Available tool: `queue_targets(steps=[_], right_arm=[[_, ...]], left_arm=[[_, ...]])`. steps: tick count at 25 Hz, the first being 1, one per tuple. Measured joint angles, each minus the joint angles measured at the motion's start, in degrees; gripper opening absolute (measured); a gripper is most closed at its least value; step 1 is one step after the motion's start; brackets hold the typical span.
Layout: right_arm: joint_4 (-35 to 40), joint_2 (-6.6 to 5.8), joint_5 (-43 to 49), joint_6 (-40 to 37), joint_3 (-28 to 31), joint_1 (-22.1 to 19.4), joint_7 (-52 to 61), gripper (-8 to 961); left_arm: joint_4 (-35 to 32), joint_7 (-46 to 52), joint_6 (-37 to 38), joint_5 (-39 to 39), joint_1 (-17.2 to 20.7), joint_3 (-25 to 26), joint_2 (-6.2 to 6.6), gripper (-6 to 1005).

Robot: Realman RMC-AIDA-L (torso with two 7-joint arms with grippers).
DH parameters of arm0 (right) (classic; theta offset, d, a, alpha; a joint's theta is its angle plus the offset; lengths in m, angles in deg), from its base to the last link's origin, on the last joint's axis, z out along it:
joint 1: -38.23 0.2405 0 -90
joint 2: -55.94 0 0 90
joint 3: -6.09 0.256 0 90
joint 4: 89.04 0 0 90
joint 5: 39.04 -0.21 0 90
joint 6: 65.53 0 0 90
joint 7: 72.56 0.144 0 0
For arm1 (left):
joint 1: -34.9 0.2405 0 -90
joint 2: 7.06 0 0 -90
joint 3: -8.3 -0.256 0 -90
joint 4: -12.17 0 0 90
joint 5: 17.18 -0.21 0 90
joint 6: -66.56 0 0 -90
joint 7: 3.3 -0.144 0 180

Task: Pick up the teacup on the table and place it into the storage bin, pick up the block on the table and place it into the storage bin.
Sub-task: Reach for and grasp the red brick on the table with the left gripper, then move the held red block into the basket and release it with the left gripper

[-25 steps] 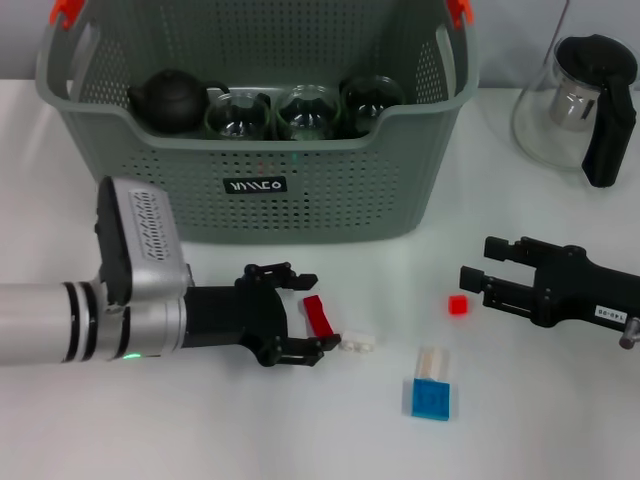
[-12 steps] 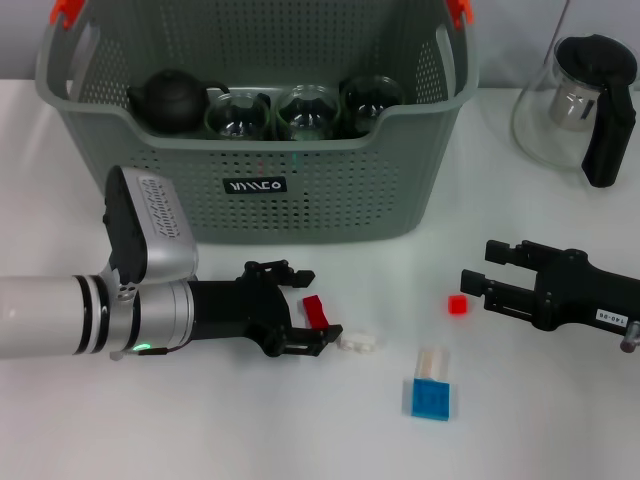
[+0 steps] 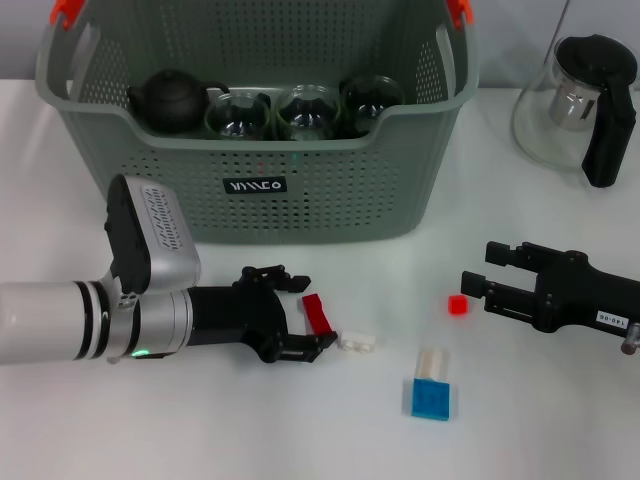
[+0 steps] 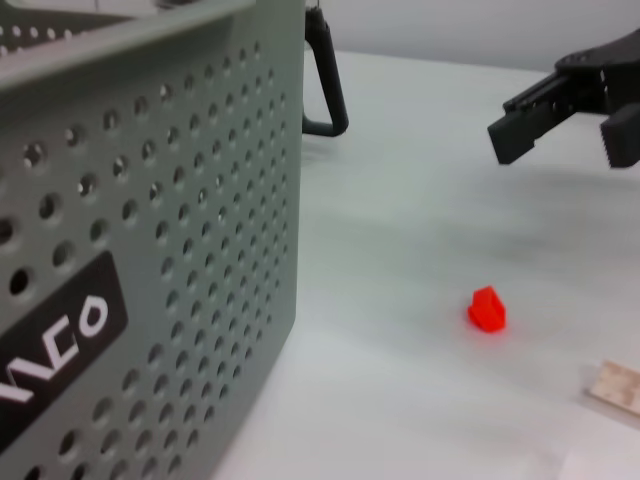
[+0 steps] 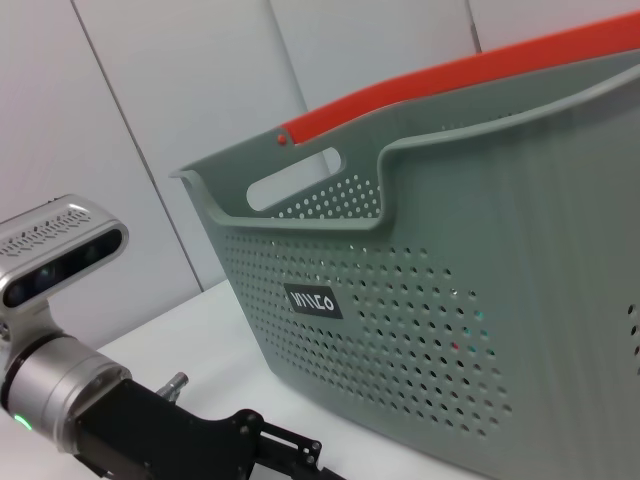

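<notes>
Now: small red rectangular block [image 3: 316, 314] lies on white table [image 3: 560, 420] between spread fingers of left gripper [image 3: 304, 315], long axis angled across them | grey-green perforated storage bin [image 3: 300, 190] just behind, open room above | right gripper [image 3: 480, 279] idle, fingers spread, farther off.

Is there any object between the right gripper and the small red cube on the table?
Nothing visible does. In the head view the right gripper lies low over the table, fingers open, and only bare table separates it from the small red cube. The blue block lies nearer the robot, off that line.
</notes>
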Motion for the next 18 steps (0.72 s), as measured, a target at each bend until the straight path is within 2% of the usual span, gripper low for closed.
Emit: queue_targets(steps=[18], right_arm=[[-0.1,-0.01,0.0,0.2,0.0,0.0,0.0,712]], left_arm=[[-0.2,0.0,0.6,0.1,-0.1,-0.9,-0.03,800]])
